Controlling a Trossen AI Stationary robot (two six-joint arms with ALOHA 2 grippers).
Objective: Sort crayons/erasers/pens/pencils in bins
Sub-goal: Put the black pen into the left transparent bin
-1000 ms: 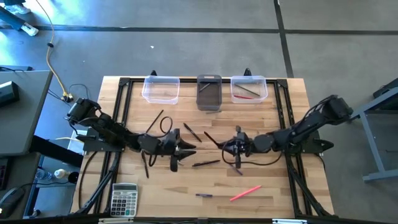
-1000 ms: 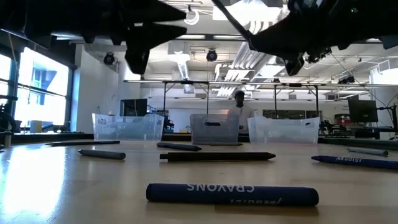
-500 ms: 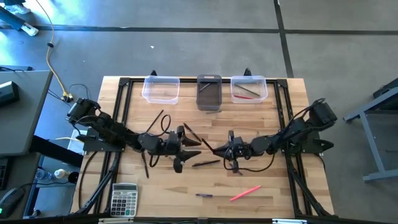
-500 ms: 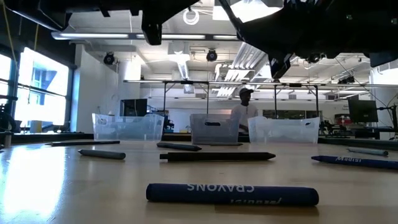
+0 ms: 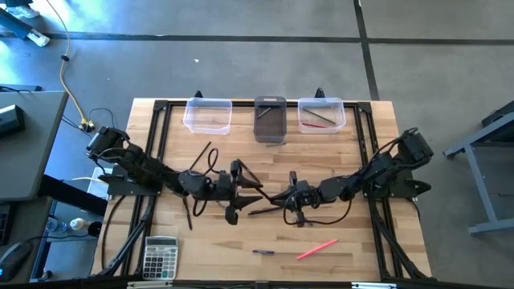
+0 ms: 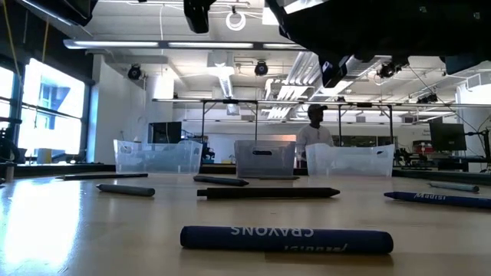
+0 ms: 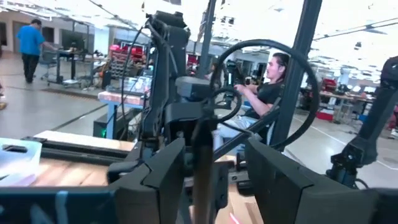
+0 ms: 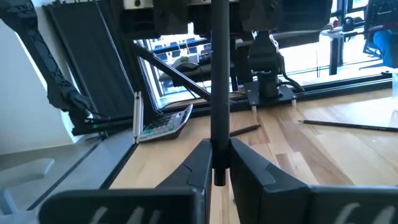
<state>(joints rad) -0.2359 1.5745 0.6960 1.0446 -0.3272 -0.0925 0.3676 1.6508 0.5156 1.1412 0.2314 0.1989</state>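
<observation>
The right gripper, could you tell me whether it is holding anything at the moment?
Yes, the right gripper is shut on a dark stick that stands up between its fingers in the right wrist view.

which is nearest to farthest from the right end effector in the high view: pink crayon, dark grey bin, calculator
From the right end effector:
1. Pink crayon, on the table's near side, just below and right of it.
2. Dark smoky grey plastic bin, middle of the far row.
3. Grey calculator, near-left corner.
</observation>
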